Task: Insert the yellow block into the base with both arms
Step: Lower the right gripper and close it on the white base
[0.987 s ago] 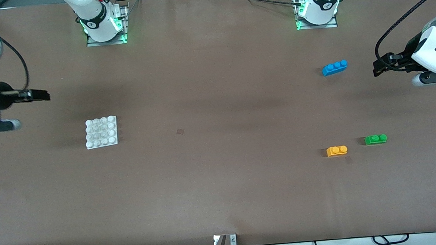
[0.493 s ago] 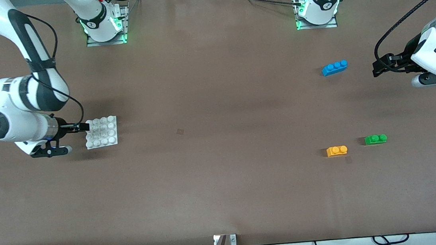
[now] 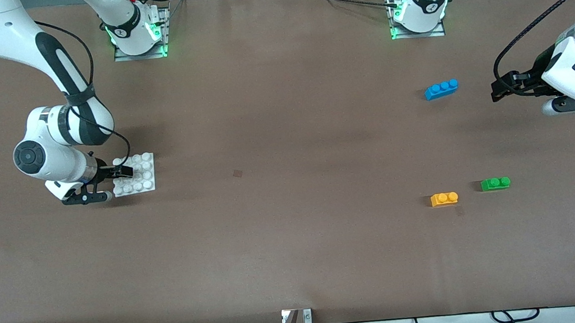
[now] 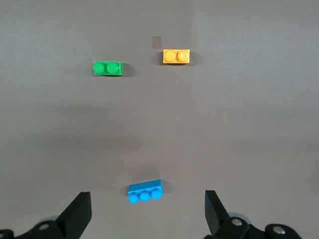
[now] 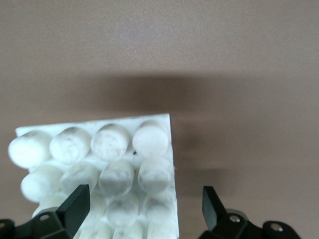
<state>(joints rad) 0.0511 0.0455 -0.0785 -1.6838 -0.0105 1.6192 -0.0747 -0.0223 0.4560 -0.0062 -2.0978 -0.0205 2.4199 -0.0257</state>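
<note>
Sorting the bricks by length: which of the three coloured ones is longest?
The blue brick: it has three studs in a row, while the yellow block and the green brick have two each.

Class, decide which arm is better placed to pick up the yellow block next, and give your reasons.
The left. Its open claw is at the yellow block's end of the table, while the right claw, also open, is over the white base.

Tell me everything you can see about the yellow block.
The yellow block is a small orange-yellow brick, apparently plastic, with two round studs on top. It lies flat and upright on the brown table toward the left arm's end, beside the green brick and nearer the front camera than the blue brick. Nothing touches it.
</note>
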